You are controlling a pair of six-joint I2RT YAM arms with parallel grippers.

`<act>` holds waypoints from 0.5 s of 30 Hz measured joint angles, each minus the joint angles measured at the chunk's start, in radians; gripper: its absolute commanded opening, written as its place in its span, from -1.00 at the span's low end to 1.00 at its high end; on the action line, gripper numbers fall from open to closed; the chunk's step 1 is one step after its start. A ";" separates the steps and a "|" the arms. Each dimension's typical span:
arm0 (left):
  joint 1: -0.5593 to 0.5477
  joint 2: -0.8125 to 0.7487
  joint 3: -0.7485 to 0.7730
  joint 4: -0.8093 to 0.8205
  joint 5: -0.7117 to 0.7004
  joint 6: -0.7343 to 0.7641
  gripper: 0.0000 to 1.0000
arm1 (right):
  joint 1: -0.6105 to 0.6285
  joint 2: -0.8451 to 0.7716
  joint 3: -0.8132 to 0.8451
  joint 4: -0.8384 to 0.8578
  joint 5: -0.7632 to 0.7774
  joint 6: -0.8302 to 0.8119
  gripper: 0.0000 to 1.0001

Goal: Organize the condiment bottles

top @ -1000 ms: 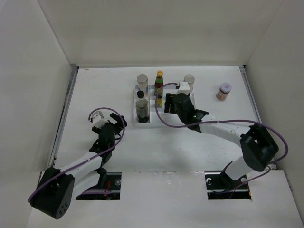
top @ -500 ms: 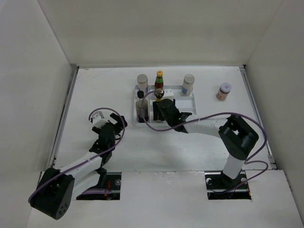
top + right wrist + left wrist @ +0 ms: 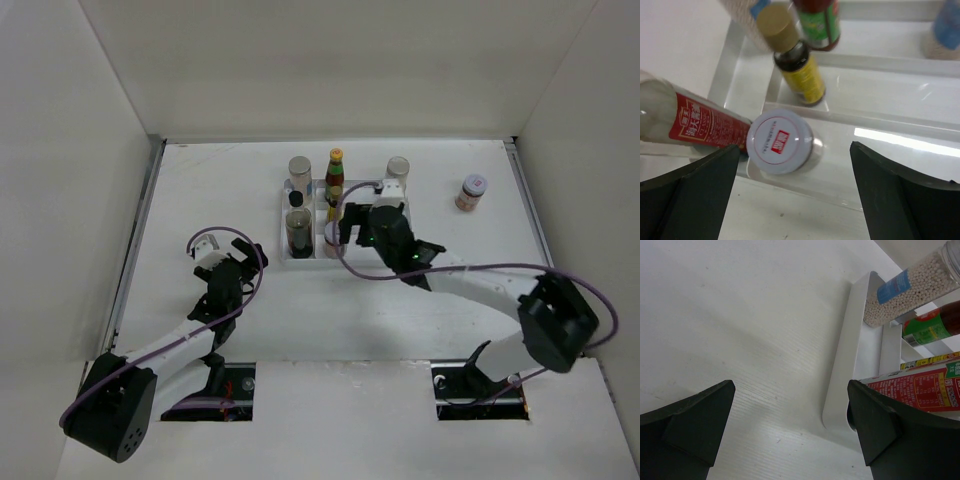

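Our right pincer (image 3: 795, 148) hangs wide over the white-capped jar (image 3: 781, 141) in the near compartment of the tray (image 3: 840, 365). We'd rise straight, clear of the red-labelled bottle (image 3: 695, 125) beside it, then fetch the pink-lidded jar (image 3: 472, 191) from the tabletop (image 3: 300, 320).

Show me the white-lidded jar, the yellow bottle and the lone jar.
white-lidded jar (image 3: 781, 141), right wrist view, centre of its lid.
yellow bottle (image 3: 807, 80), right wrist view, on its label.
lone jar (image 3: 471, 191), top external view, middle of the jar.

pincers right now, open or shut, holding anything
Left pincer: open, holding nothing.
Right pincer: open, holding nothing, above the white-capped jar.
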 measured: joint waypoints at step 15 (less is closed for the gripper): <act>0.000 0.003 0.000 0.000 0.003 -0.001 1.00 | -0.745 -0.019 0.018 -0.058 0.055 -0.037 1.00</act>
